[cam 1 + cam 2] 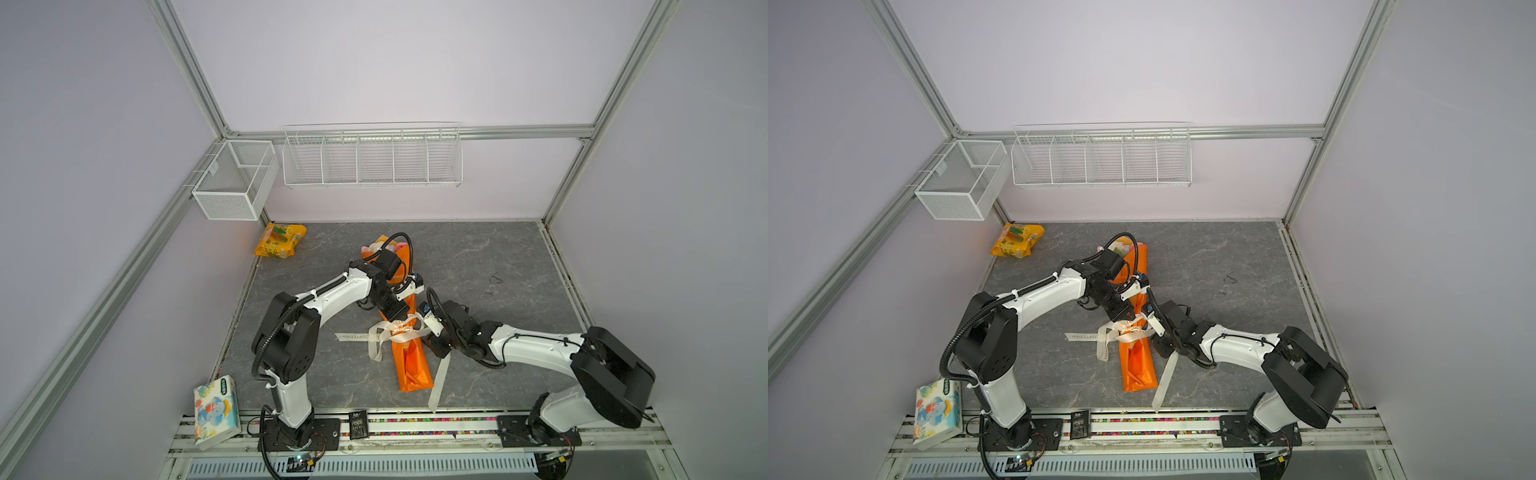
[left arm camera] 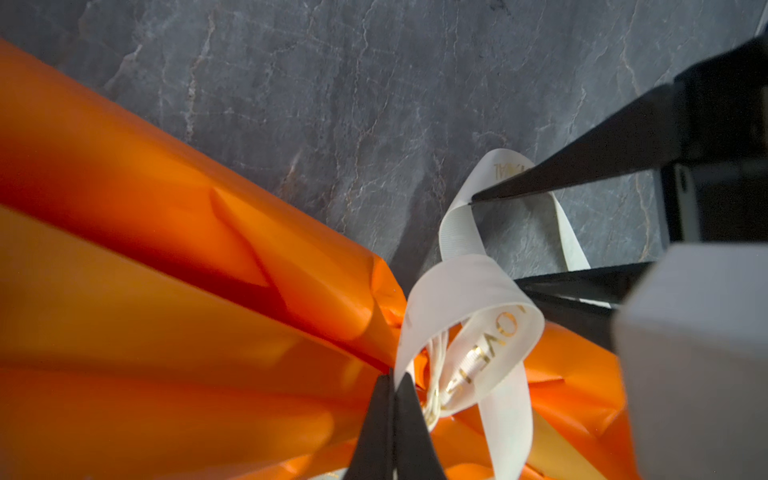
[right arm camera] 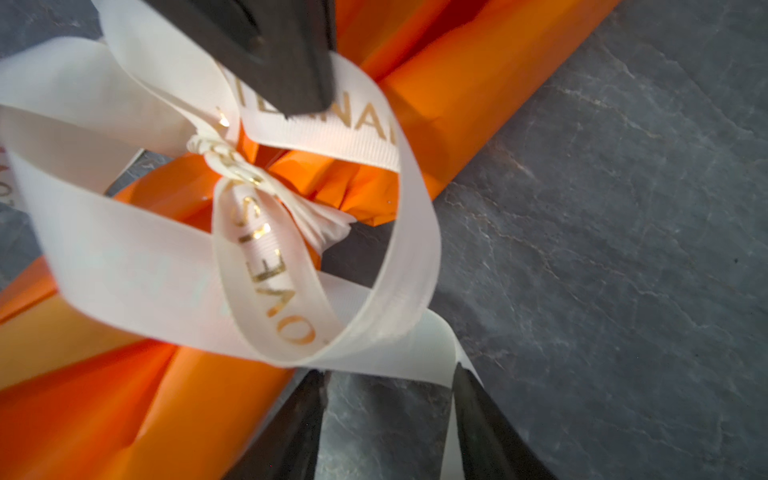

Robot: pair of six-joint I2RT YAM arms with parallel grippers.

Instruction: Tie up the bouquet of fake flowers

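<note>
Left wrist view: left gripper (image 2: pixel 393 380) clenched on ribbon (image 2: pixel 469 291); right gripper (image 3: pixel 390 372) spread, released; bouquet of fake flowers (image 1: pixel 409 365) across tabletop (image 1: pixel 503 266) middle, wrap end near front edge; open room along right edge.

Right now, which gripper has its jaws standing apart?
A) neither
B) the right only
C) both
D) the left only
B: in the right wrist view the right gripper shows its two fingers apart, with a tail of the cream ribbon running between them. The left gripper has its fingers pressed together on a loop of that ribbon.
</note>
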